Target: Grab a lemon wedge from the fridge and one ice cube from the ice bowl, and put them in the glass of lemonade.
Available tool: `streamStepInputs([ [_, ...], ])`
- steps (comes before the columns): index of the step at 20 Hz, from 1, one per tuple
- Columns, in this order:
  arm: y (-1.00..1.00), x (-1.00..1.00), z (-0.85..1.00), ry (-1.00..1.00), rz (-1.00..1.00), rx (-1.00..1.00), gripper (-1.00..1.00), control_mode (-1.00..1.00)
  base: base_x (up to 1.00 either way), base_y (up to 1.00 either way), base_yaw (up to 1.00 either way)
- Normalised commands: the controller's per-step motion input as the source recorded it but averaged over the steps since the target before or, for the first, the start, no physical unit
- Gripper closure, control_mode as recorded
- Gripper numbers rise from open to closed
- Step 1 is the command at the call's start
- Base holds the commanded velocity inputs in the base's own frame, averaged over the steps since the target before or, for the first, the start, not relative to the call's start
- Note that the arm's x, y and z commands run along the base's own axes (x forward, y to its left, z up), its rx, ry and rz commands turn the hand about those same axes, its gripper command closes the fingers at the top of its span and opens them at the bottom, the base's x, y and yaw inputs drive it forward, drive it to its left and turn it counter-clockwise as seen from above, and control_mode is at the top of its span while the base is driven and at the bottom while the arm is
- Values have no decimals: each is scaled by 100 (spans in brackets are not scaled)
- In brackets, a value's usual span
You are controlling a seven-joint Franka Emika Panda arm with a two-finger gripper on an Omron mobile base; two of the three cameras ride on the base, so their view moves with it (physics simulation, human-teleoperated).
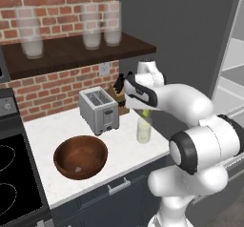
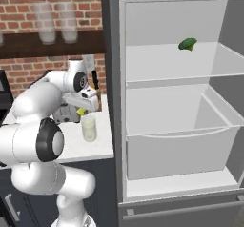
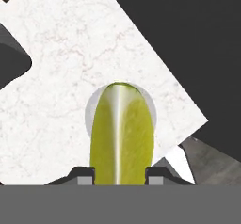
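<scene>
White marble counter (image 1: 57, 126) against a red brick wall (image 1: 52, 85), dark shelf (image 1: 71, 54) above carrying three frosted jars (image 1: 29, 33). On the counter: silver toaster (image 1: 99, 109), knife block (image 1: 120, 95) just behind it, wide reddish-brown ice bowl (image 1: 80, 156) near the front edge with one pale ice cube (image 1: 78, 169) lying on its bottom. Black stovetop (image 1: 12, 178) at the left.

Near the counter's right end, close to the fridge side, glass of lemonade (image 1: 144, 129) standing upright, part-filled with pale liquid. Gripper (image 2: 82, 110) poised directly above its mouth, clamped on the lemon wedge (image 3: 122, 133) (yellow-green, pinched between the two dark fingertips (image 3: 84, 175) in the hand view). Seen from the hand, wedge hanging over the round rim of the glass, covering most of the opening. Wedge above the rim, not in the liquid as far as the base views tell.

To the right, fridge (image 2: 114, 78) with its door swung open, white shelved interior exposed. Small green vegetable (image 2: 188, 44) resting on the upper shelf (looks like broccoli). Lower bin (image 2: 181, 149) white. Dark blue-grey base cabinet (image 1: 109, 197) under the counter, pale bar handle (image 1: 119, 186) on its drawer.
</scene>
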Motion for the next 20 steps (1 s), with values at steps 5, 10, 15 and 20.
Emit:
streamStepInputs([
  [5, 0, 4, -11, 0, 0, 0, 100, -100, 0, 0, 0],
  [10, 0, 0, -17, -2, 0, 0, 100, -100, 0, 0, 0],
  [15, 0, 0, -15, 0, 0, 0, 100, -100, 0, 0, 0],
  [20, 0, 0, -3, 0, 0, 0, 100, -100, 0, 0, 0],
])
